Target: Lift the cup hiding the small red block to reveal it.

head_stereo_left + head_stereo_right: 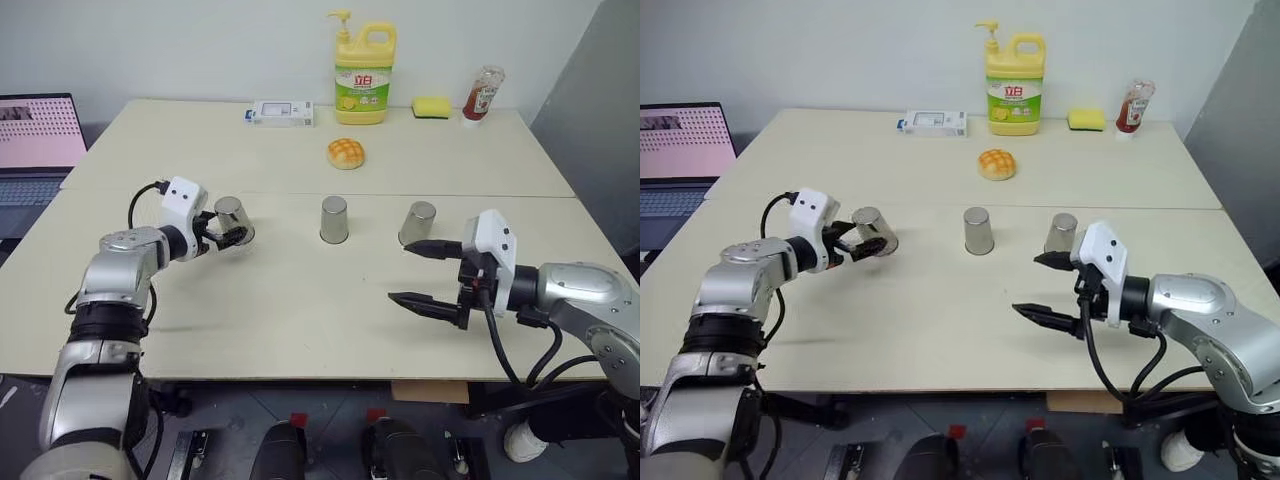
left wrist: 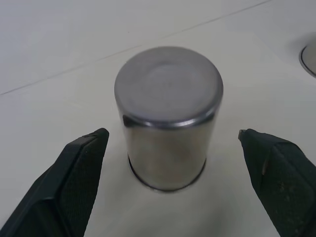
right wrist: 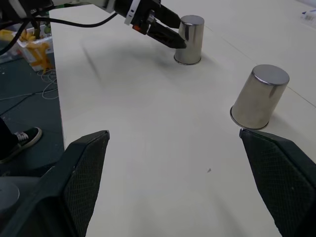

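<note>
Three shiny tapered steel cups upturned, left tool spread around one, right tool spread

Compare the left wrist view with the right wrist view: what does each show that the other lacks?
Left wrist view: a close look at the left cup standing upside down between the left gripper's open fingers, not yet touched, with another cup's rim at the frame's edge.
Right wrist view: the right gripper's open fingers, the middle cup, and a shoe on the floor.
Both: the left cup, the left gripper at it, and the table.
</note>
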Robot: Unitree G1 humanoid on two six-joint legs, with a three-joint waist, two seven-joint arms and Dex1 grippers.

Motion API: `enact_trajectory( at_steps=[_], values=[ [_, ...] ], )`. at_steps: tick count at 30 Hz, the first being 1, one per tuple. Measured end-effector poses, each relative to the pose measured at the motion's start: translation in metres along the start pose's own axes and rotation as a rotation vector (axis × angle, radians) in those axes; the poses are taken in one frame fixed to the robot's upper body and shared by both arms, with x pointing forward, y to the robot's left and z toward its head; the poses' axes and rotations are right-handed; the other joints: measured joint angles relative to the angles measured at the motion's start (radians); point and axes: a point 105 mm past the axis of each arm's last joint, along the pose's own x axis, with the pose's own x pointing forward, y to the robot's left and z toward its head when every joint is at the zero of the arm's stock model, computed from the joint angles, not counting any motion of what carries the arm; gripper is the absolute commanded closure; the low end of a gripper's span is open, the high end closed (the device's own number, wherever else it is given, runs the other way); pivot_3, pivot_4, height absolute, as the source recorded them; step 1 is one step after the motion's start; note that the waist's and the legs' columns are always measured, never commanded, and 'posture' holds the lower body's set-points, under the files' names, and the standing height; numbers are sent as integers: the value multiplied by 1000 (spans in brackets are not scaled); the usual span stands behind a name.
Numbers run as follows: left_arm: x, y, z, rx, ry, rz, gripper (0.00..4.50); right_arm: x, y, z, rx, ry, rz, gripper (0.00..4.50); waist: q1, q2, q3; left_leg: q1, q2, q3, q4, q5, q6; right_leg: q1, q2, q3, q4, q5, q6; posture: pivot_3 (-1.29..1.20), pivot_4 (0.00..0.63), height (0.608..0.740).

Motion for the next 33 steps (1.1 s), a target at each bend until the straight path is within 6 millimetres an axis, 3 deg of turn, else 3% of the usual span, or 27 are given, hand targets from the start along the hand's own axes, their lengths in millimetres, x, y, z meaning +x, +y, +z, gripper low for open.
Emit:
enact_trajectory(
  at_steps=[6, 16, 20, 28, 33],
  values=[
    [23, -7, -7, -4, 38, -24, 27, 0, 2, 0, 5, 5, 1, 0, -1, 0, 0, 0, 0, 1, 0, 0, 0, 0, 0, 0, 0, 0, 0, 0, 150, 740],
    [36, -10, 3, -9, 11, -38, 1751, 1, 1, 0, 16, 5, -6, 0, -2, 0, 0, -1, -1, 1, 0, 0, 0, 0, 0, -1, 0, 0, 0, 0, 150, 740],
    [32, -5, 3, -31, -4, -30, 1754, 1, 2, 1, 13, 5, -5, 0, -3, 0, 0, -1, 0, 1, 0, 0, 0, 0, 1, -1, 0, 0, 0, 0, 150, 740],
    [-2, 38, 23, -65, -111, 134, 1754, 0, 3, -1, 16, 10, -3, 0, -2, 0, 0, -1, 1, 1, 0, 0, 0, 0, 0, -1, 1, 0, 0, 0, 150, 740],
    [-4, 52, 7, -116, -81, 233, 1754, 0, 2, -1, 15, 9, -1, 0, -2, 0, 0, 0, 0, 1, 1, 0, 0, 0, 0, -1, 1, 1, 1, 0, 150, 740]
  ],
)
